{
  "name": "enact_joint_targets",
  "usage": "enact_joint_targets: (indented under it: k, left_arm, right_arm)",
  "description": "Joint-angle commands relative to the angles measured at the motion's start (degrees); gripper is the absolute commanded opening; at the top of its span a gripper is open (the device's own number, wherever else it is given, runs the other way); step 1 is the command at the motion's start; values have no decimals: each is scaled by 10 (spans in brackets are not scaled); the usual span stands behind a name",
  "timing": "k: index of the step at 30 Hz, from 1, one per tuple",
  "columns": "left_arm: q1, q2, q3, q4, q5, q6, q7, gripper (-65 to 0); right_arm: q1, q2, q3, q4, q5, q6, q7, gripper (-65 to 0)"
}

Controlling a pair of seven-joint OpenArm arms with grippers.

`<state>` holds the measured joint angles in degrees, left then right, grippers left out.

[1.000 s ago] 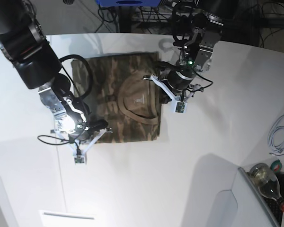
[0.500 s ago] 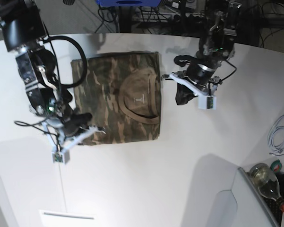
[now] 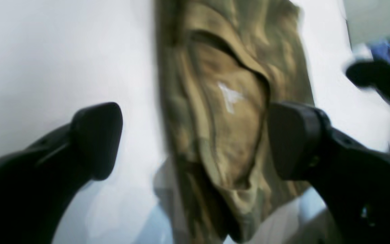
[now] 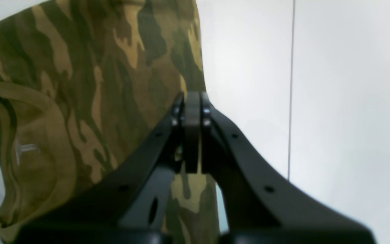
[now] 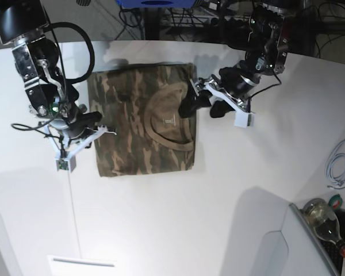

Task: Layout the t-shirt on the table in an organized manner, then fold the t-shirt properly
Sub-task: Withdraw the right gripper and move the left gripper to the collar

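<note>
The camouflage t-shirt [image 5: 139, 123] lies folded into a flat rectangle on the white table [image 5: 218, 190], collar and tan neck patch facing up. My left gripper [image 5: 201, 106] hovers at the shirt's right edge beside the collar. In the left wrist view its fingers stand wide apart around nothing, the left gripper [image 3: 195, 142] framing the t-shirt [image 3: 229, 118] below. My right gripper [image 5: 105, 130] is at the shirt's left edge. In the right wrist view the right gripper [image 4: 192, 135] is shut, tips pressed together over the edge of the t-shirt [image 4: 80, 84], with no cloth visibly pinched.
A thin dark seam [image 4: 291, 84] runs across the table beside the shirt. A white cable [image 5: 339, 167] and a bottle [image 5: 325, 221] sit at the right edge, next to a white panel [image 5: 276, 247]. Cables and gear crowd the space behind the table.
My left gripper has opened and swung back toward the shirt's right edge. The right arm has risen along the shirt's left side, staying shut. The shirt's lower left corner now lies flat.
</note>
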<state>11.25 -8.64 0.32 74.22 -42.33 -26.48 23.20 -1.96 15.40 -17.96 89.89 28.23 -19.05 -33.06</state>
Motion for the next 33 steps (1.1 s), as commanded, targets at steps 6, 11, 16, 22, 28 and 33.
enact_joint_targets:
  k: [6, 11, 16, 22, 28, 33]
  left_arm:
    - [-34, 21, -1, -81, -5, -35, -10, 0]
    - [-57, 45, -1, -142, -3, -33, -10, -56]
    - [-69, 48, -1, -177, 13, -32, -10, -247]
    - [-75, 62, -2, -195, 77, -32, -10, -583]
    - [-91, 41, -1, -178, 92, -31, 3, -650]
    - [-101, 5, -1, -74, 154, -8, 111, -650]
  right_arm:
    - [0, 4, 2, 10, -1, 2, 10, -650]
    - [-8, 16, 3, 12, -1, 2, 10, -650]
    - [-20, 22, 6, 13, -1, 2, 14, -650]
    - [-46, 30, 7, 12, -1, 2, 62, -650]
    - [-72, 30, 77, 12, -1, 3, 63, -650]
    - [-85, 30, 109, 10, -1, 3, 63, -650]
